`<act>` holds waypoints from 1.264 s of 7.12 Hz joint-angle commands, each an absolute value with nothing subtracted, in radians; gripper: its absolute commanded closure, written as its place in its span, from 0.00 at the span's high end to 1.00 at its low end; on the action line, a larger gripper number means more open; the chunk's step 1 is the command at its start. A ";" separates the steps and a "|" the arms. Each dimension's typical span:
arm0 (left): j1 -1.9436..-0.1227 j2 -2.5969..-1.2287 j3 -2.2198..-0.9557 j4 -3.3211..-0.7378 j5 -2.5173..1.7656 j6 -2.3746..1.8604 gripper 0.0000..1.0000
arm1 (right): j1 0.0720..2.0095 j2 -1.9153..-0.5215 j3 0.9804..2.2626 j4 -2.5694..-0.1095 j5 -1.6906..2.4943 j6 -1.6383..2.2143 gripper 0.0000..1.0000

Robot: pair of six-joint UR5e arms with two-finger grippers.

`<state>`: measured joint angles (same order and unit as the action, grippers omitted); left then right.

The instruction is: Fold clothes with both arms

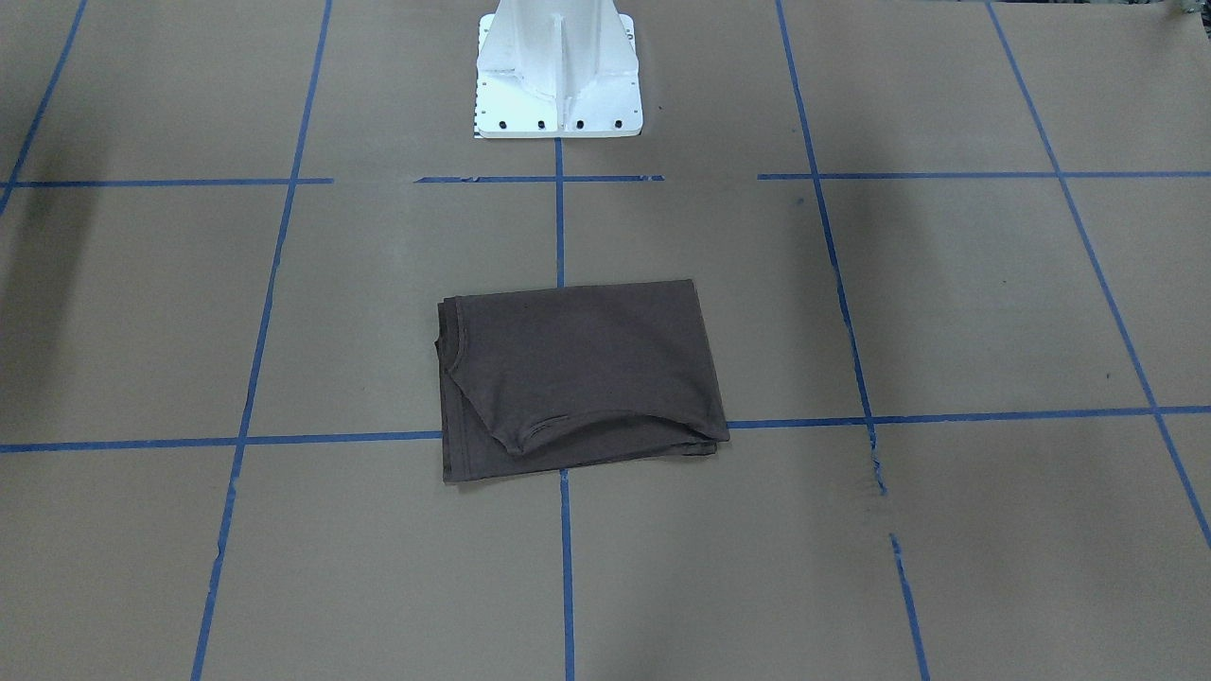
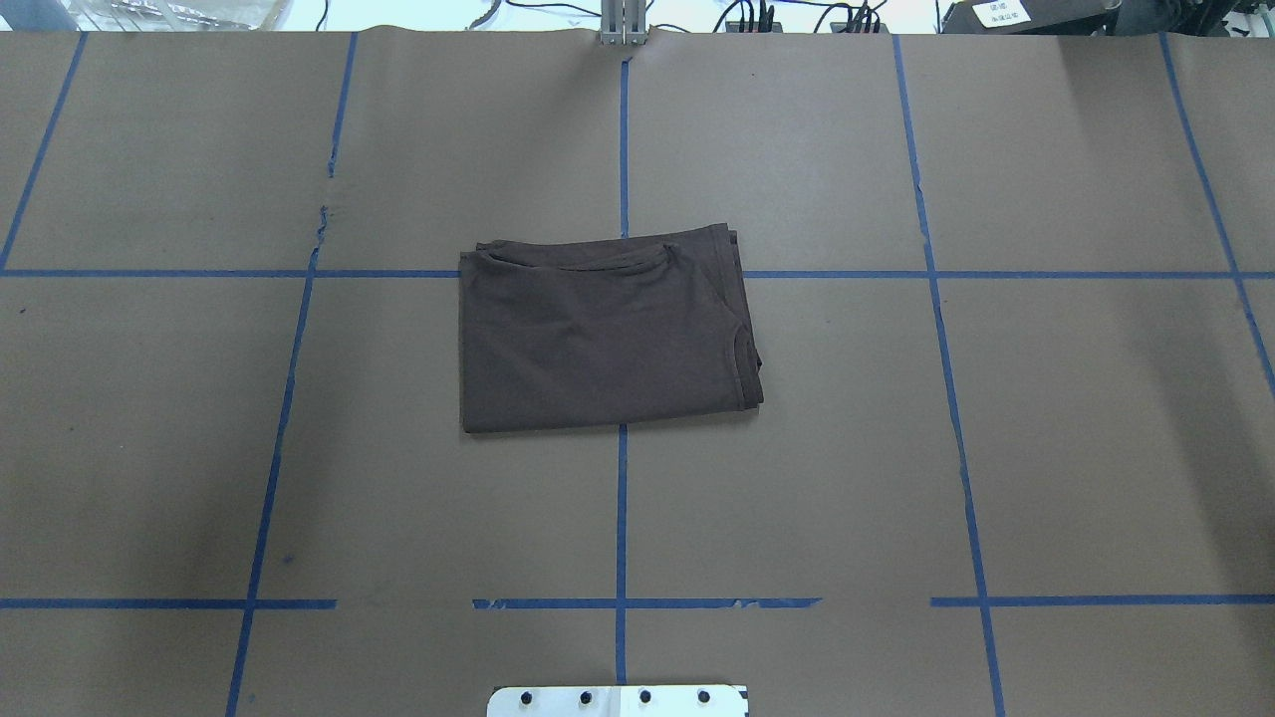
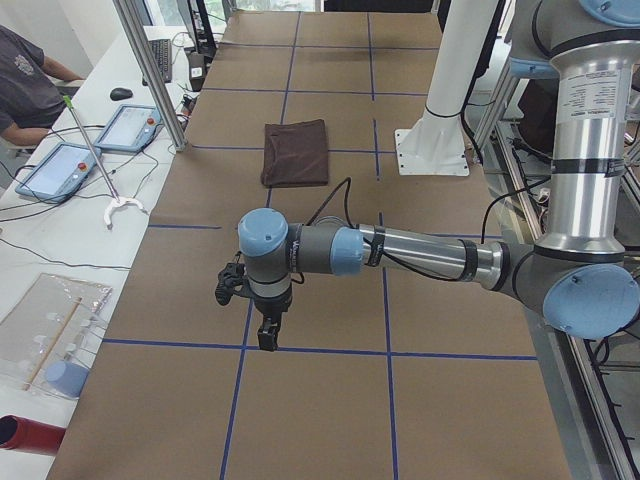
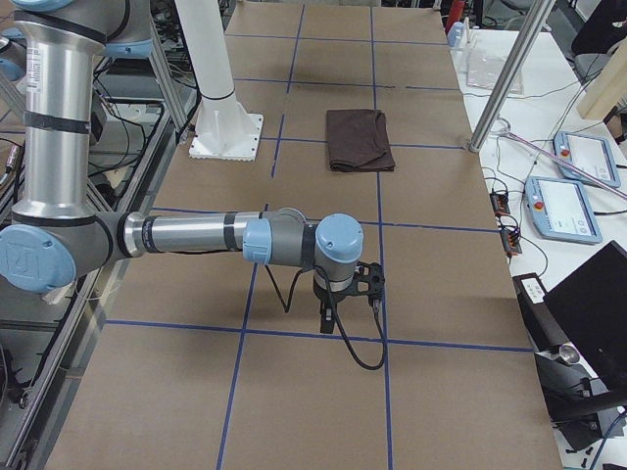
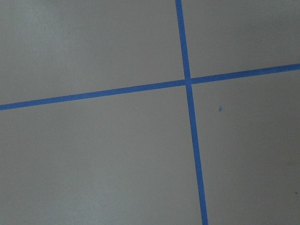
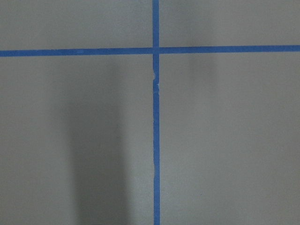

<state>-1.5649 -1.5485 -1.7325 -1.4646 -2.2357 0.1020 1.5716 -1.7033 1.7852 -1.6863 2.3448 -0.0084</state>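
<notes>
A dark brown shirt (image 2: 603,339) is seen folded into a flat rectangle near the middle of the worktop (image 2: 1046,448), which is covered in brown paper and marked with a grid of blue tape lines (image 2: 622,518). The shirt is laid across the crossing of the central line and a cross line. Its ribbed collar (image 2: 740,351) is turned toward the robot's right, and a curved folded edge is visible along the side away from the white pedestal (image 1: 558,76).

In the side views, both arms are stretched out over the worktop, well apart from the shirt. The left arm (image 3: 420,255) is held roughly level, with the left end effector (image 3: 268,335) pointed down well above the worktop. The right arm (image 4: 196,235) is posed likewise, its right end effector (image 4: 326,318) pointed down well above the worktop. Whether either end effector is wide or narrow cannot be told from these views. Nothing is held by either one. In both wrist views only bare paper and a tape crossing are shown.
</notes>
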 commanded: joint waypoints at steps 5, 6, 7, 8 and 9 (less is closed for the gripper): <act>-1.565 -1.548 -1.752 -1.462 -2.235 0.085 1.00 | 1.569 -1.703 1.721 -1.643 2.338 -0.117 1.00; -1.565 -1.548 -1.752 -1.462 -2.235 0.080 1.00 | 1.569 -1.701 1.721 -1.643 2.342 -0.117 1.00; -1.565 -1.548 -1.752 -1.462 -2.235 0.080 1.00 | 1.569 -1.701 1.723 -1.643 2.347 -0.117 1.00; -1.565 -1.548 -1.752 -1.462 -2.233 0.080 1.00 | 1.569 -1.700 1.723 -1.643 2.347 -0.114 1.00; -1.565 -1.546 -1.750 -1.462 -2.235 0.080 1.00 | 1.569 -1.700 1.723 -1.643 2.347 -0.114 1.00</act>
<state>-1.5647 -1.5473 -1.7516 -1.4619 -2.2344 0.0802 1.5692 -1.7004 1.7228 -1.6429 2.3461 -0.1144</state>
